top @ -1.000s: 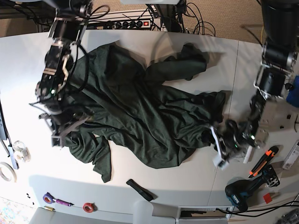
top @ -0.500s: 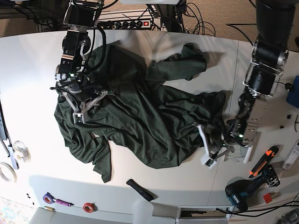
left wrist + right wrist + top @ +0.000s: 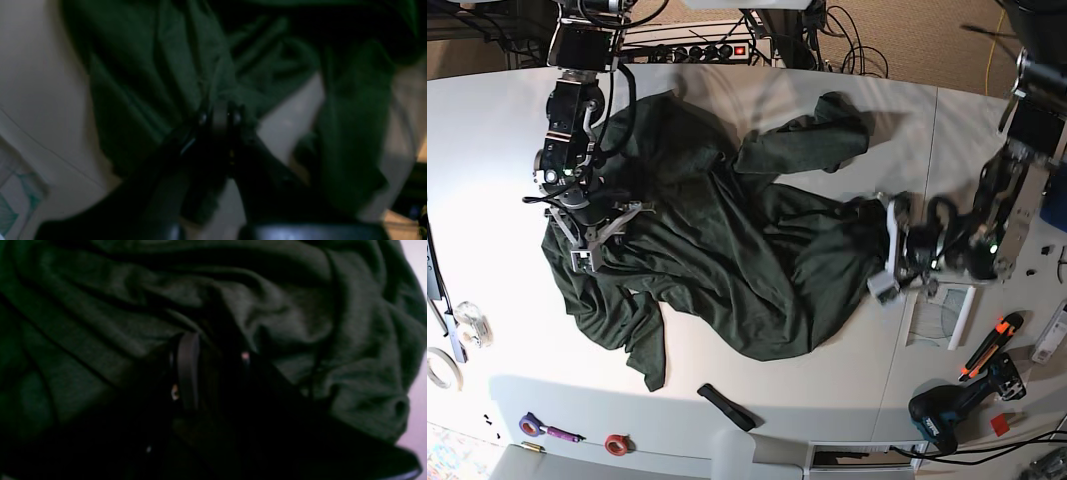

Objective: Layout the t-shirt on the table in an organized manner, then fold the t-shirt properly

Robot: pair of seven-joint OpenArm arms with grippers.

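Observation:
A dark green t-shirt [image 3: 727,250] lies crumpled across the middle of the white table [image 3: 487,150], with one sleeve bunched at the far side. My left gripper [image 3: 887,262] is at the shirt's right edge. In the left wrist view it [image 3: 220,115] is shut, pinching a fold of the t-shirt [image 3: 173,66]. My right gripper [image 3: 592,238] is above the shirt's left part. The right wrist view is very dark: the gripper [image 3: 215,366] is over the t-shirt [image 3: 283,306] with a narrow gap between its fingers, and whether they hold cloth is unclear.
A black strap [image 3: 727,407], a red tape roll [image 3: 615,443] and a purple tool [image 3: 547,430] lie near the front edge. A drill [image 3: 947,415], an orange cutter [image 3: 989,345] and a paper sheet [image 3: 939,318] sit at the right. A power strip [image 3: 697,45] runs along the back.
The left gripper has moved toward the far side and right, taking the shirt's right edge with it. The right gripper went down and right over the shirt, then settled slightly left.

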